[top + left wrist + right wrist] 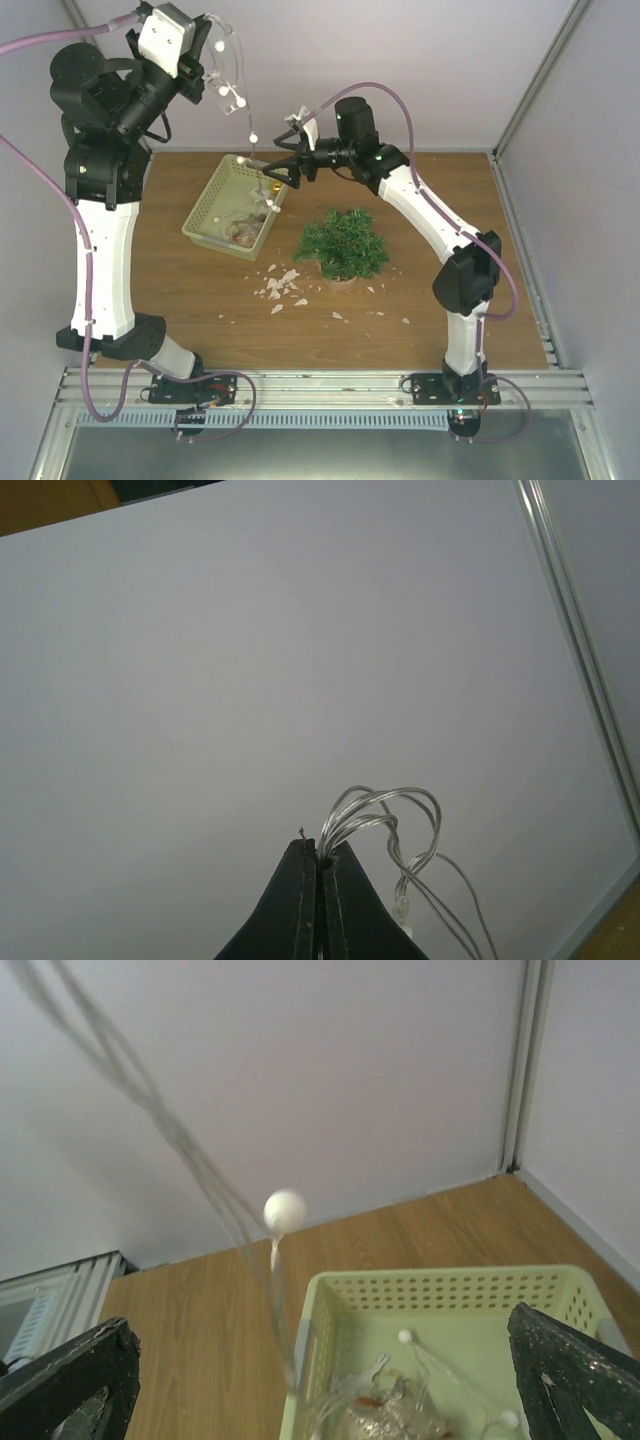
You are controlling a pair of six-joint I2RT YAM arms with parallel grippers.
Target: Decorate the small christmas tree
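Observation:
The small christmas tree (343,243), bushy and dark green in a brownish pot, stands mid-table. High at the back left, my left gripper (203,68) (320,852) is shut on a bundle of clear wire lights (385,810) with white balls (241,100). The strand hangs down into the pale green basket (212,200). My right gripper (283,152) (320,1360) is open above the basket's far right corner. The strand and one white ball (284,1210) hang just ahead of its spread fingers (75,1380), touching neither.
The basket (450,1290) holds silvery ornaments and more of the wire. White scraps (280,288) lie scattered on the wooden table in front of the tree. White walls close the back and right side.

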